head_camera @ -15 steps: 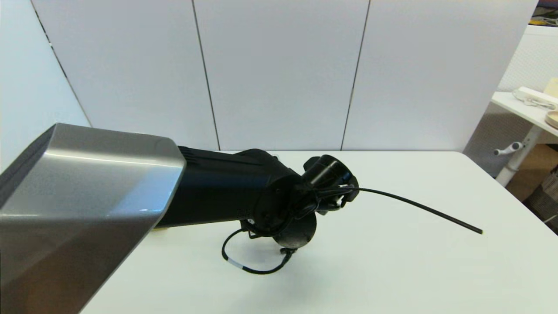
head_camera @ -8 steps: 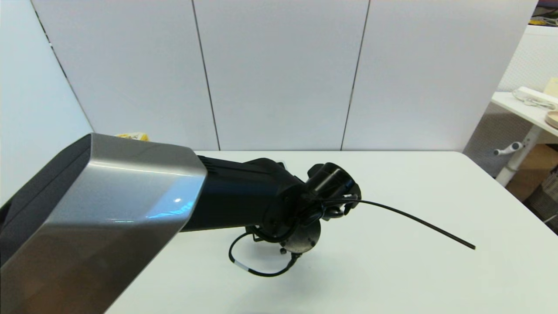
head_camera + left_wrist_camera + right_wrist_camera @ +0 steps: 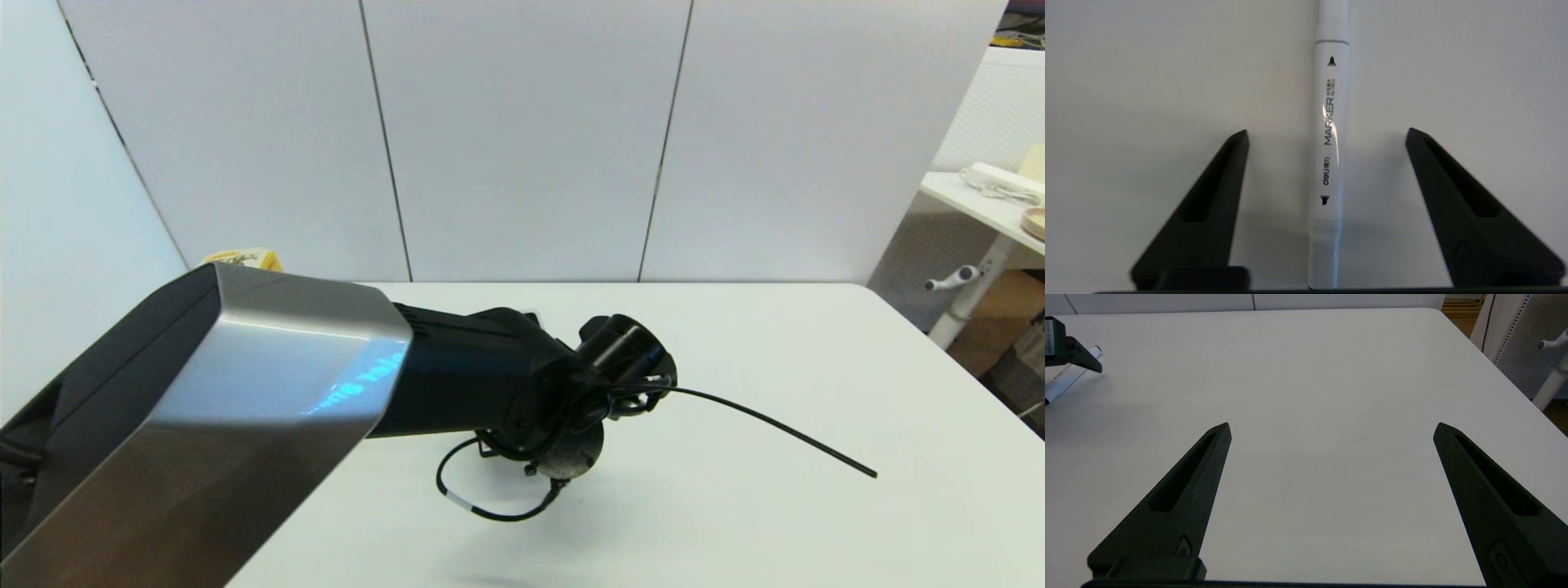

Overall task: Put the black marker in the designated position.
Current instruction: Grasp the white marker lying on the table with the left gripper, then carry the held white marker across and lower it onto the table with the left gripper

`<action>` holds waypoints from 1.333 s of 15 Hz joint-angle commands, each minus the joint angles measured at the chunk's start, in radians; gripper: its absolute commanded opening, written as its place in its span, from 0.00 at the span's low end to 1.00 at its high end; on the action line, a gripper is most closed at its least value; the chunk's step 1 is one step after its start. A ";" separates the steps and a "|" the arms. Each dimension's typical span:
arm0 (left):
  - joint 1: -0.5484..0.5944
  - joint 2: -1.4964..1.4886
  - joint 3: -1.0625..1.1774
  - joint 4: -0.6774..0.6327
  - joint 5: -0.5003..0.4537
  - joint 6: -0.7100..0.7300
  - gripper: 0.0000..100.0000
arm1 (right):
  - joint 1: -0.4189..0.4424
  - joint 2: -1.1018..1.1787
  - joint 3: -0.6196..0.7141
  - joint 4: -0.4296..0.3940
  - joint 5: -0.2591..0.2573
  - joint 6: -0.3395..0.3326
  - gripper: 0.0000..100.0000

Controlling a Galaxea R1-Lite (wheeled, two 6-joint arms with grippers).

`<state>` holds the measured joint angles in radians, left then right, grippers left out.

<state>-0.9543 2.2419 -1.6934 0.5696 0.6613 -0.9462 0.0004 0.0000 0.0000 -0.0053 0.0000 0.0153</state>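
My left gripper (image 3: 1327, 132) spread wide, holding nothing; slim white-barrelled black marker (image 3: 1329, 163) flat on white table (image 3: 1147, 81), between the fingers, untouched; right gripper (image 3: 1331, 428) wide, empty, well apart.

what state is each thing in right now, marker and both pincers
black marker: lying flat on the white table, capped, between the left pincer's fingers, not gripped
left pincer: open, straddling the marker without touching it
right pincer: open, empty, over bare table away from the marker
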 commanded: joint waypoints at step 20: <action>0.606 -0.654 -0.058 -0.447 -0.296 1.169 0.00 | 0.000 0.000 0.000 -0.001 0.000 0.000 1.00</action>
<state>-0.5632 1.7766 -1.7115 0.2617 0.4987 -0.0279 0.0004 0.0000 0.0000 -0.0053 0.0000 0.0153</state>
